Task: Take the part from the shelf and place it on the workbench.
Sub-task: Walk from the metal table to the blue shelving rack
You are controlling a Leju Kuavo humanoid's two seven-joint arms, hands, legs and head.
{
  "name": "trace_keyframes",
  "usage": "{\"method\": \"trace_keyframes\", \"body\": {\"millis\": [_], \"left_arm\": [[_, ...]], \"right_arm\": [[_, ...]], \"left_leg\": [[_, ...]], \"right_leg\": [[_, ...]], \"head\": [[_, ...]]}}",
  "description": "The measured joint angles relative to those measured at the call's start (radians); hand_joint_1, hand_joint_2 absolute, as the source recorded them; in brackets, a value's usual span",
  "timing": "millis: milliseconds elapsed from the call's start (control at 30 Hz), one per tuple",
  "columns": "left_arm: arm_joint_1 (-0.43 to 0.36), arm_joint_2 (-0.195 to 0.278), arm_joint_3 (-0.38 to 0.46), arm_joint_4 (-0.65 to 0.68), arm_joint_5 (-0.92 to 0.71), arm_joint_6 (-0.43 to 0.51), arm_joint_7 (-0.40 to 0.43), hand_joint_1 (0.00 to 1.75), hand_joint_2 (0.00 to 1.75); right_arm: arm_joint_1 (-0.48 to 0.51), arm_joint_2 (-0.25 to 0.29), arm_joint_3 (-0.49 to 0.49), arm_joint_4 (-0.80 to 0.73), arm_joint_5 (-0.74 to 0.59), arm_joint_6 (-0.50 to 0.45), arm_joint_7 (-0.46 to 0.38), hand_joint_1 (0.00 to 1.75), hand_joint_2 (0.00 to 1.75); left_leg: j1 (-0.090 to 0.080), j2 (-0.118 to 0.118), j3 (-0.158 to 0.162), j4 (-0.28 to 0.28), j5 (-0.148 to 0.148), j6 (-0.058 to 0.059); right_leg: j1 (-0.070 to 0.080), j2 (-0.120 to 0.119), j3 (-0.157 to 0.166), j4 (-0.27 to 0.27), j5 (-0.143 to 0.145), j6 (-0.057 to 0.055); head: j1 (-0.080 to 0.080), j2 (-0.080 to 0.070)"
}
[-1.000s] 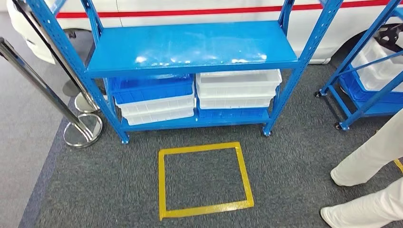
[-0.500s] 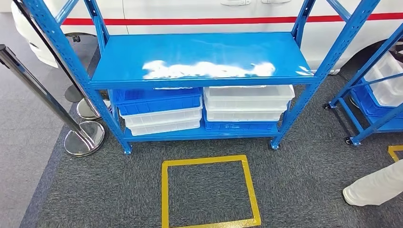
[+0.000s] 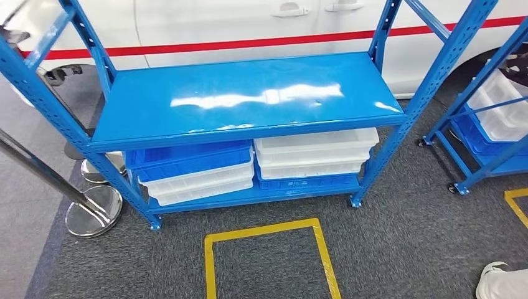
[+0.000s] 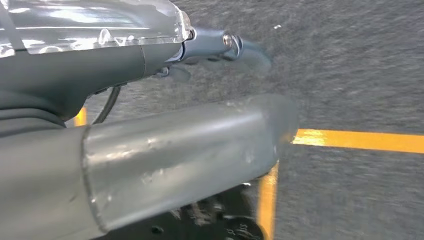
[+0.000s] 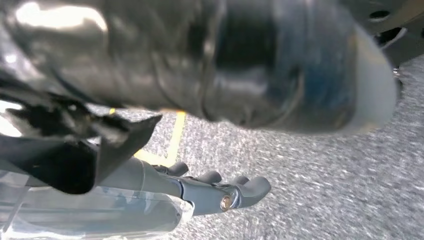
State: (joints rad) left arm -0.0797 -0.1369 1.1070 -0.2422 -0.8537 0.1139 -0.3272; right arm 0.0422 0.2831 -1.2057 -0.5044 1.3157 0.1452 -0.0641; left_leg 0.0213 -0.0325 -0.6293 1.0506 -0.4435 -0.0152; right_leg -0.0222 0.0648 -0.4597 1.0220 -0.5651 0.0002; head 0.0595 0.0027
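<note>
Whole head view has shifted since a second ago — camera moved, not the things; the blue shelf (image 3: 249,99) now sits nearer and fuller in frame. So: approach phase. Stacked bins (image 3: 311,156) sit on its lower level; no part visible yet, top level bare. Left hand (image 4: 210,47) and right hand (image 5: 220,192) hang over carpet — fingers open, holding nothing.
</note>
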Motion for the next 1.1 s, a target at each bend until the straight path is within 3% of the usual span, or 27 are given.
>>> {"method": "trace_keyframes", "body": {"millis": [67, 133, 200, 267, 300, 333, 400, 467, 533, 633, 700, 767, 800, 833, 900, 967, 1000, 1100], "left_arm": [[-0.005, 0.001, -0.007, 0.001, -0.004, 0.007, 0.006, 0.0, 0.0], [-0.011, 0.001, -0.014, 0.001, -0.003, 0.012, 0.006, 0.0, 0.0], [-0.014, 0.002, -0.016, 0.0, 0.002, 0.013, 0.005, 0.0, 0.0], [-0.013, 0.002, -0.016, 0.0, 0.008, 0.013, 0.005, 0.0, 0.0], [-0.013, 0.002, -0.016, 0.001, 0.01, 0.014, 0.004, 0.0, 0.0], [-0.013, 0.002, -0.016, 0.001, 0.011, 0.013, 0.004, 0.0, 0.0], [-0.012, 0.001, -0.016, 0.001, 0.013, 0.013, 0.004, 0.0, 0.0], [-0.013, -0.002, -0.016, 0.003, 0.014, 0.012, 0.004, 0.0, 0.0], [-0.015, -0.004, -0.016, 0.004, 0.017, 0.012, 0.004, 0.0, 0.0], [-0.016, -0.004, -0.016, 0.004, 0.026, 0.009, 0.002, 0.0, 0.0], [-0.016, -0.004, -0.016, 0.004, 0.027, 0.007, 0.002, 0.0, 0.0], [-0.014, -0.004, -0.016, 0.004, 0.027, 0.005, 0.002, 0.0, 0.0], [-0.013, -0.004, -0.016, 0.004, 0.027, 0.005, 0.003, 0.0, 0.0], [-0.012, -0.004, -0.016, 0.004, 0.027, 0.005, 0.003, 0.0, 0.0], [-0.012, -0.003, -0.016, 0.004, 0.027, 0.006, 0.003, 0.0, 0.0], [-0.013, -0.002, -0.016, 0.004, 0.027, 0.006, 0.004, 0.0, 0.0], [-0.013, -0.002, -0.016, 0.004, 0.027, 0.006, 0.004, 0.0, 0.0], [-0.011, -0.003, -0.018, 0.004, 0.027, 0.008, 0.004, 0.0, 0.0]], "right_arm": [[-0.002, -0.001, 0.0, 0.004, 0.008, -0.009, 0.0, 0.0, 0.0], [-0.004, -0.002, 0.0, 0.008, 0.012, -0.016, -0.001, 0.0, 0.0], [-0.011, -0.004, 0.0, 0.013, 0.016, -0.022, -0.003, 0.0, 0.0], [-0.016, -0.007, 0.0, 0.019, 0.019, -0.025, -0.003, 0.0, 0.0], [-0.016, -0.008, 0.0, 0.022, 0.019, -0.025, -0.003, 0.0, 0.0], [-0.015, -0.009, 0.0, 0.025, 0.02, -0.025, -0.003, 0.0, 0.0], [-0.014, -0.012, 0.0, 0.029, 0.02, -0.025, -0.003, 0.0, 0.0], [-0.016, -0.016, 0.0, 0.032, 0.02, -0.025, -0.004, 0.0, 0.0], [-0.02, -0.02, -0.001, 0.034, 0.021, -0.025, -0.005, 0.0, 0.0], [-0.02, -0.024, -0.001, 0.043, 0.023, -0.027, -0.006, 0.0, 0.0], [-0.02, -0.026, -0.001, 0.051, 0.024, -0.027, -0.006, 0.0, 0.0], [-0.02, -0.028, -0.001, 0.057, 0.025, -0.027, -0.006, 0.0, 0.0], [-0.02, -0.028, -0.001, 0.061, 0.025, -0.027, -0.006, 0.0, 0.0], [-0.02, -0.028, -0.001, 0.064, 0.026, -0.027, -0.006, 0.0, 0.0], [-0.02, -0.029, -0.001, 0.07, 0.029, -0.028, -0.006, 0.0, 0.0], [-0.02, -0.03, -0.001, 0.076, 0.031, -0.031, -0.006, 0.0, 0.0], [-0.021, -0.031, -0.001, 0.079, 0.032, -0.034, -0.005, 0.0, 0.0], [-0.025, -0.034, -0.001, 0.085, 0.034, -0.041, -0.006, 0.0, 0.0]], "left_leg": [[-0.004, 0.003, 0.003, 0.001, 0.008, 0.018], [-0.002, 0.005, 0.013, -0.012, 0.008, 0.033], [-0.001, 0.012, 0.025, -0.023, 0.002, 0.047], [-0.005, 0.019, 0.032, -0.025, -0.007, 0.056], [-0.007, 0.02, 0.037, -0.025, -0.012, 0.058], [-0.01, 0.02, 0.043, -0.025, -0.017, 0.058], [-0.013, 0.019, 0.058, -0.025, -0.026, 0.057], [-0.017, 0.018, 0.066, -0.024, -0.035, 0.051], [-0.018, 0.019, 0.068, -0.025, -0.037, 0.041], [-0.017, 0.022, 0.066, -0.015, -0.049, 0.023], [-0.013, 0.024, 0.029, 0.065, -0.093, 0.012], [-0.008, 0.025, -0.037, 0.193, -0.145, 0.0], [-0.006, 0.025, -0.059, 0.234, -0.152, -0.004], [-0.004, 0.025, -0.065, 0.24, -0.14, -0.006], [-0.001, 0.027, -0.022, 0.144, -0.069, -0.007], [-0.003, 0.029, 0.038, 0.024, -0.026, 0.0], [-0.005, 0.029, 0.055, -0.011, -0.024, 0.007], [-0.009, 0.028, 0.07, -0.03, -0.034, 0.03]], "right_leg": [[-0.001, 0.005, 0.006, -0.004, -0.012, 0.016], [-0.002, -0.015, 0.003, 0.012, -0.029, 0.025], [-0.001, -0.045, -0.048, 0.108, -0.075, 0.03], [0.0, -0.056, -0.131, 0.236, -0.114, 0.033], [0.0, -0.057, -0.159, 0.269, -0.109, 0.032], [0.0, -0.057, -0.169, 0.264, -0.083, 0.03], [0.006, -0.058, -0.141, 0.157, 0.007, 0.017], [0.015, -0.059, -0.103, 0.049, 0.06, 0.001], [0.02, -0.059, -0.092, 0.017, 0.062, -0.007], [0.013, -0.06, -0.081, -0.005, 0.065, -0.017], [0.009, -0.064, -0.071, -0.016, 0.066, -0.026], [0.009, -0.066, -0.065, -0.018, 0.06, -0.031], [0.009, -0.066, -0.062, -0.018, 0.056, -0.031], [0.009, -0.066, -0.056, -0.017, 0.051, -0.029], [0.007, -0.065, -0.038, -0.017, 0.039, -0.022], [0.008, -0.065, -0.023, -0.016, 0.025, -0.01], [0.009, -0.065, -0.019, -0.017, 0.021, -0.003], [0.009, -0.065, -0.011, -0.012, 0.019, 0.014]], "head": [[0.0, 0.0], [0.0, 0.0], [0.0, 0.0], [0.0, 0.0], [0.0, 0.0], [0.0, 0.0], [0.0, 0.0], [0.0, 0.0], [0.0, 0.0], [0.0, 0.0], [0.0, 0.0], [0.0, 0.0], [0.0, 0.0], [0.0, 0.0], [0.0, 0.0], [0.0, 0.0], [0.0, 0.0], [0.0, 0.0]]}}
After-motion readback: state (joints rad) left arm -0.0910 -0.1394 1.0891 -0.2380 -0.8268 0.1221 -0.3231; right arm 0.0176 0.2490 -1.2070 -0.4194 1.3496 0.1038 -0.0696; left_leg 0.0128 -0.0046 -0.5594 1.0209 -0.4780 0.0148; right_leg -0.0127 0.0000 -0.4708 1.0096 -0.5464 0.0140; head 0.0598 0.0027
